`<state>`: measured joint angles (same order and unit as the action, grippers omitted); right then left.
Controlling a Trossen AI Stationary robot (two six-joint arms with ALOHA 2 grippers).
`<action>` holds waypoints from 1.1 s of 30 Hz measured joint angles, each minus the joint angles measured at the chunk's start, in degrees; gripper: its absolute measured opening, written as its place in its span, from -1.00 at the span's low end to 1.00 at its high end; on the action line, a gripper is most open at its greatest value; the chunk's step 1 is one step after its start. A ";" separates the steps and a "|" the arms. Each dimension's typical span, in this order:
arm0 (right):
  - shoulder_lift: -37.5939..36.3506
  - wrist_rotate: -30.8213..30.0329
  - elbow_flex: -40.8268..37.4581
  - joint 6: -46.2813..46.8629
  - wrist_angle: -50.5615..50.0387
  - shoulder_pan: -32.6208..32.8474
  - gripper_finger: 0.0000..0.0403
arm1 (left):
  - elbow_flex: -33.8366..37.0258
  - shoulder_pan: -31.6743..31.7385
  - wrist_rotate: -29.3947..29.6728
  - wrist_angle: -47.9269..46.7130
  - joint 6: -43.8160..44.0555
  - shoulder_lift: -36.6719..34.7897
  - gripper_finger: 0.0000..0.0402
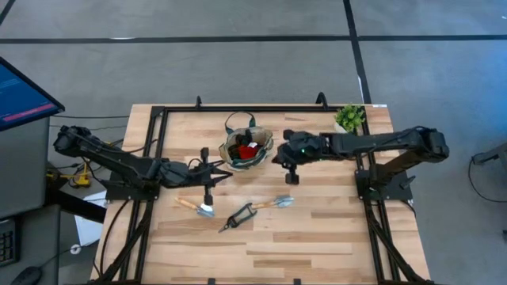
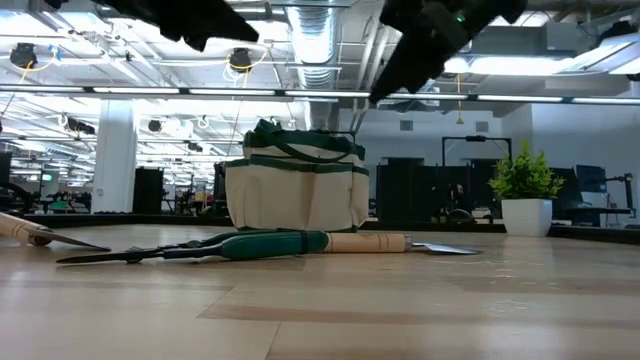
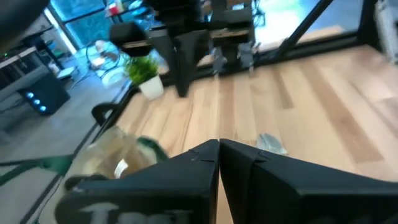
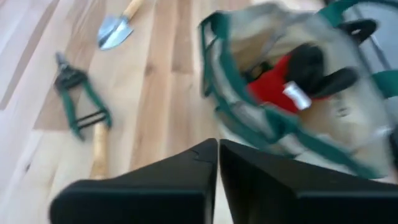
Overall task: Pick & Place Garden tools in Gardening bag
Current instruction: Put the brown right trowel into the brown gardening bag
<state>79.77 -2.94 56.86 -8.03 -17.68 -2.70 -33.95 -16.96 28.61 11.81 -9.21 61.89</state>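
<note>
The cream gardening bag [image 1: 248, 148] with green trim stands at the table's far middle, and a red-and-black piece [image 4: 277, 84] lies inside it. On the table nearer the front lie a wood-handled trowel [image 1: 196, 207], green-handled pruners [image 1: 238, 216] and a second wood-handled trowel [image 1: 276, 203]. My right gripper [image 1: 276, 157] hangs shut just right of the bag's rim, tilted down, with nothing between its fingers [image 4: 217, 149]. My left gripper [image 1: 226, 172] hovers shut at the bag's near left side, nearly level and holding nothing [image 3: 219, 149].
A small potted plant [image 1: 349, 118] stands at the far right corner. A black frame rail [image 1: 238, 110] runs along the table's far edge and down both sides. Bare wood lies along the near edge, in front of the tools.
</note>
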 joint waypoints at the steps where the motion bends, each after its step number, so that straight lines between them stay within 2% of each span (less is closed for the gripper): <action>1: -0.09 0.02 -1.16 0.04 0.69 0.65 -0.98 | 0.00 0.01 0.01 -0.54 0.00 0.00 -0.99; 7: 0.15 -0.07 -5.91 3.80 3.84 5.17 -0.94 | 0.00 -1.12 0.03 -1.52 0.02 -0.03 -0.99; 14: 0.13 -0.49 -9.27 7.19 7.70 10.55 -0.98 | 0.00 -6.06 0.04 -11.26 2.68 -1.26 -0.99; 23: 0.13 -12.82 -9.53 9.17 9.66 18.09 -0.99 | 0.48 -11.63 0.01 -13.49 3.17 -7.55 -0.99; 28: 0.13 -13.88 -9.58 9.16 9.61 20.13 -0.99 | 8.38 -11.75 0.02 -10.56 4.83 -15.79 -0.99; 31: 0.13 -14.64 -10.02 8.89 10.57 20.38 -1.00 | 15.73 -11.63 0.07 -2.46 5.18 -21.49 -0.99; 33: 0.11 -15.11 -12.36 7.88 14.92 19.87 -1.00 | 20.71 -11.62 0.05 3.17 5.20 -24.81 -0.99</action>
<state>79.88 -18.04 44.50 -0.15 -2.76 17.17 -13.25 -28.58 28.66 14.98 -4.01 37.08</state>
